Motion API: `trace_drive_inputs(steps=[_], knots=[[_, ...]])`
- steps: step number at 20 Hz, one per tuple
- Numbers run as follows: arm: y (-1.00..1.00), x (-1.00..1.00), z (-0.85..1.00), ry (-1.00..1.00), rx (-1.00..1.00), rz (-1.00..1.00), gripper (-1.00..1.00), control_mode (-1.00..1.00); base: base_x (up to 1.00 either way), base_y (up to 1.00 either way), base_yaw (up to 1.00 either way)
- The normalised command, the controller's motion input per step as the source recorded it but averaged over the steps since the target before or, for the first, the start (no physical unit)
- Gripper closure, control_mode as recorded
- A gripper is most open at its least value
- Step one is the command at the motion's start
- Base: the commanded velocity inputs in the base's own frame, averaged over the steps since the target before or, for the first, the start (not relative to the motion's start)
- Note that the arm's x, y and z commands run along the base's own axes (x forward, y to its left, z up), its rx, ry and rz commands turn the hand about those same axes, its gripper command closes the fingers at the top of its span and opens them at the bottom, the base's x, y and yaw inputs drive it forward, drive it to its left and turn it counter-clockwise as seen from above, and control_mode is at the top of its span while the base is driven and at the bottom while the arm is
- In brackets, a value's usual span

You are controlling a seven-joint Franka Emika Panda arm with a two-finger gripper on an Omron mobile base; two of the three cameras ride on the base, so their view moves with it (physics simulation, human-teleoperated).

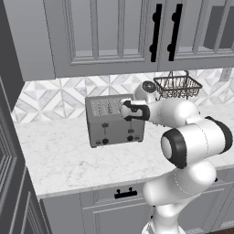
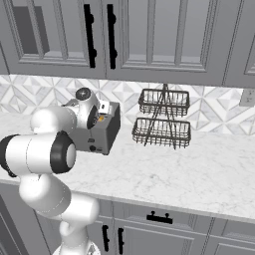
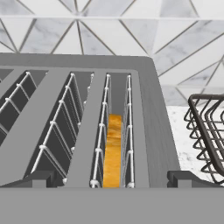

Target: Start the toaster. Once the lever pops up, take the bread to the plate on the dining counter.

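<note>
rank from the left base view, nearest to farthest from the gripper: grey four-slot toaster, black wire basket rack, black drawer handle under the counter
1. The boxy grey metal toaster, directly beneath the gripper.
2. The black wire basket rack, against the backsplash to the right.
3. The black drawer handle, low on the front cabinet.

White marble worktop — grey toaster, 2-tier wire basket standing on it.
</note>
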Motion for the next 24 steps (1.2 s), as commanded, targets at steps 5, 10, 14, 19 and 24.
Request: trace_drive_inputs(steps=[5, 10, 14, 19, 24], knots=[[0.0, 0.0, 0.0, 0.0, 0.0, 0.0, -1.0, -1.0, 0.0, 0.0, 0.0], [0.0, 0.0, 0.0, 0.0, 0.0, 0.0, -1.0, -1.0, 0.0, 0.0, 0.0], [0.0, 0.0, 0.0, 0.0, 0.0, 0.0, -1.0, -1.0, 0.0, 0.0, 0.0], [0.0, 0.0, 0.0, 0.0, 0.0, 0.0, -1.0, -1.0, 0.0, 0.0, 0.0], [0.0, 0.0, 0.0, 0.0, 0.0, 0.0, -1.0, -1.0, 0.0, 0.0, 0.0]])
